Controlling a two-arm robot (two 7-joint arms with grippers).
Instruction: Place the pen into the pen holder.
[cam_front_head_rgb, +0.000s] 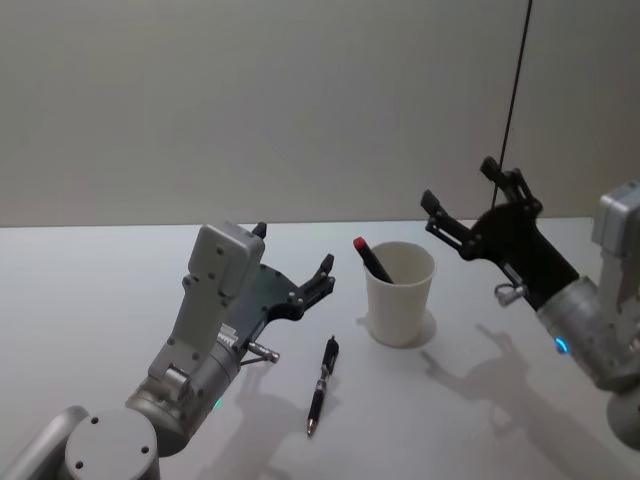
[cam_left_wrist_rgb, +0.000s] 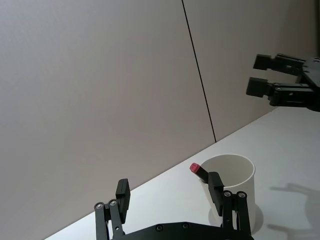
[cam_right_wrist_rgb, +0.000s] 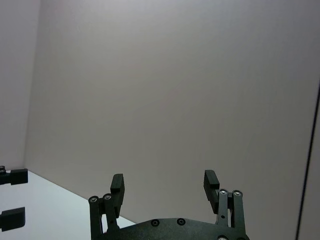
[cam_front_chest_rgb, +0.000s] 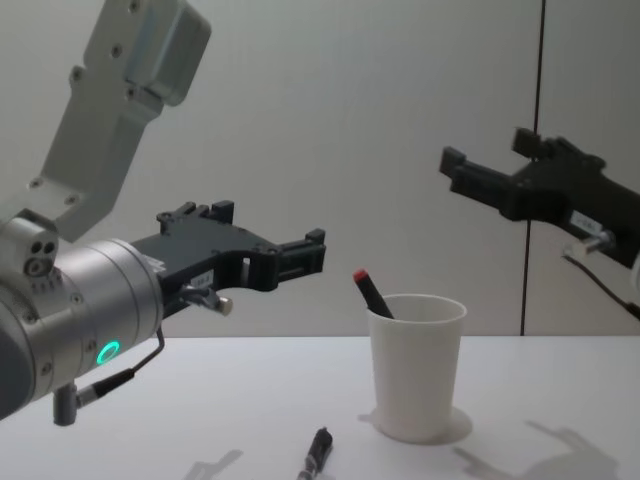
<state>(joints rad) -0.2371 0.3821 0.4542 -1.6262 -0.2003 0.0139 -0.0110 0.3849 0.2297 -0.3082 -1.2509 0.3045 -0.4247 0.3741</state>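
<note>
The red-capped black marker (cam_front_head_rgb: 372, 258) shows just its upper end above the rim of the white paper cup (cam_front_head_rgb: 400, 300) at the centre of the head view; its lower length is hidden inside the cup. In the chest view the slim black pen (cam_front_chest_rgb: 318, 452) lying on the white counter (cam_front_chest_rgb: 180, 400) is cut off by the lower edge at lower centre, one end in sight. Any print on its barrel is too small to tell. In the left wrist view a finger (cam_left_wrist_rgb: 216, 192) of the left hand (cam_left_wrist_rgb: 169, 182) covers part of the cup's rim and the marker's body, and the right hand (cam_left_wrist_rgb: 253, 75) is cut off by the picture's edge behind its fingers.
</note>
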